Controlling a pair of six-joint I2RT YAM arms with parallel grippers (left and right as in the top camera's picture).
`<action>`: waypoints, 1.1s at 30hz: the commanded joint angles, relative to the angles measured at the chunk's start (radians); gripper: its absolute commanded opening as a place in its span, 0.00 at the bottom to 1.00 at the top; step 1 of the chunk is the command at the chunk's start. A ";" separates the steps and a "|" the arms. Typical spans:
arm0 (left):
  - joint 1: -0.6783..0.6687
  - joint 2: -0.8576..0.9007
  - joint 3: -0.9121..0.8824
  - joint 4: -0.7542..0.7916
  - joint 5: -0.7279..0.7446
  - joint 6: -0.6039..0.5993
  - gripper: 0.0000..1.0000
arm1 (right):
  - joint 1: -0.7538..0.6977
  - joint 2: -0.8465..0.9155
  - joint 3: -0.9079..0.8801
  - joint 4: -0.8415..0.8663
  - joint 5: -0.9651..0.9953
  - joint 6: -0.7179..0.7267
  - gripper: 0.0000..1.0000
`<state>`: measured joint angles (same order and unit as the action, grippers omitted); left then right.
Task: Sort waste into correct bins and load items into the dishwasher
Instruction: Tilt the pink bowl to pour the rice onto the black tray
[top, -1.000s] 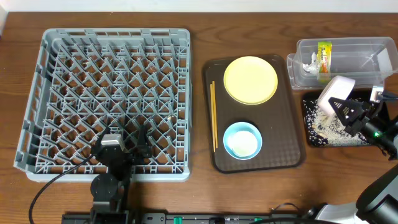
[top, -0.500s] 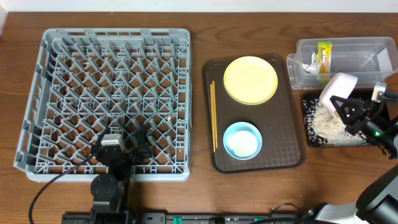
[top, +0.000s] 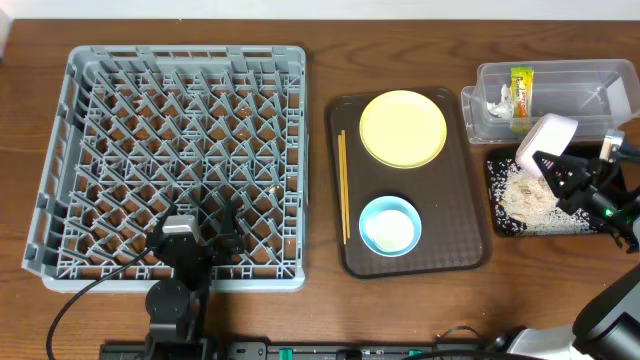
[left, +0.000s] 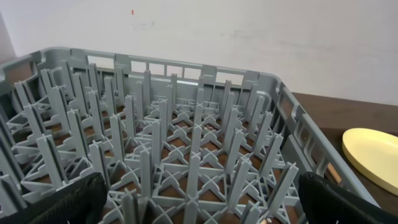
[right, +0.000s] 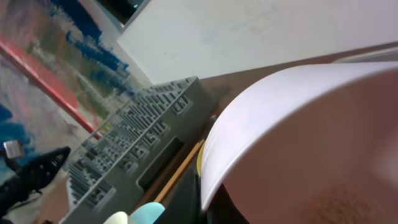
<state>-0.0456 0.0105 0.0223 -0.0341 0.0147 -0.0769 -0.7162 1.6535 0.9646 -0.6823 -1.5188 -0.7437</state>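
My right gripper is shut on a white bowl and holds it tipped over the black tray, where whitish rice scraps lie. The bowl fills much of the right half of the right wrist view. The clear tub behind holds the yellow-green wrapper and a white tissue. The yellow plate, the light blue bowl with a white cup in it, and the chopsticks sit on the brown serving tray. My left gripper is open over the grey dish rack.
The rack's peg lattice fills the left wrist view, with the yellow plate's edge at the right. The right arm's cables lie along the table's right edge.
My right gripper has moved the tipped white bowl slightly right and back over the black tray. More rice lies on the tray. The left arm has not moved.
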 joint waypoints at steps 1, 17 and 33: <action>0.005 0.000 -0.018 -0.039 -0.033 0.013 0.98 | -0.010 -0.013 -0.005 -0.013 -0.041 0.090 0.01; 0.005 0.000 -0.018 -0.039 -0.033 0.013 0.98 | -0.018 -0.013 -0.005 0.101 -0.031 0.291 0.01; 0.005 0.002 -0.018 -0.039 -0.033 0.013 0.98 | -0.008 -0.013 -0.005 0.197 -0.027 0.408 0.01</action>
<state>-0.0456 0.0105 0.0223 -0.0338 0.0147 -0.0769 -0.7273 1.6535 0.9600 -0.4919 -1.5181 -0.3824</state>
